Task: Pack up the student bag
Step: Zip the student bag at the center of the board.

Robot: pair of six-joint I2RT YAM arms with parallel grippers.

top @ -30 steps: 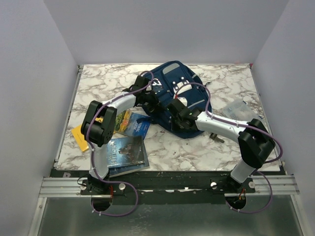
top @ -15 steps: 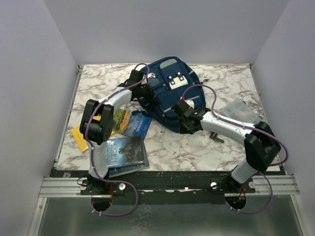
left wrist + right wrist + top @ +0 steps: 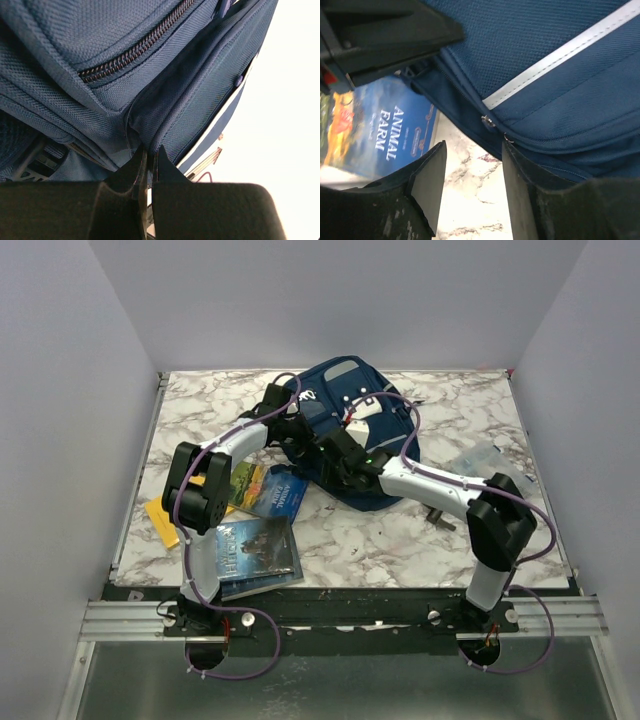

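The student bag (image 3: 330,390), navy with grey stripes, lies at the back middle of the marble table. My left gripper (image 3: 303,438) is at the bag's left edge. In the left wrist view this gripper (image 3: 149,152) is shut on a fold of the student bag (image 3: 165,75) below a zipper. My right gripper (image 3: 330,464) is at the bag's near-left corner. In the right wrist view it (image 3: 472,147) stands open over bare marble, just below the bag's seam and a small zipper pull (image 3: 487,120). Nothing is between its fingers.
A blue "Animal Farm" book (image 3: 281,492) (image 3: 385,132) lies next to the bag's near-left corner, over another book. A dark book (image 3: 255,552) lies near the front edge and a yellow item (image 3: 160,516) at the left. A clear pouch (image 3: 485,462) and a small metal object (image 3: 440,518) lie at the right.
My right gripper has opened and swung left to the bag's near-left corner. The bag was tipped up and shifted back. My left gripper has stayed shut on the bag.
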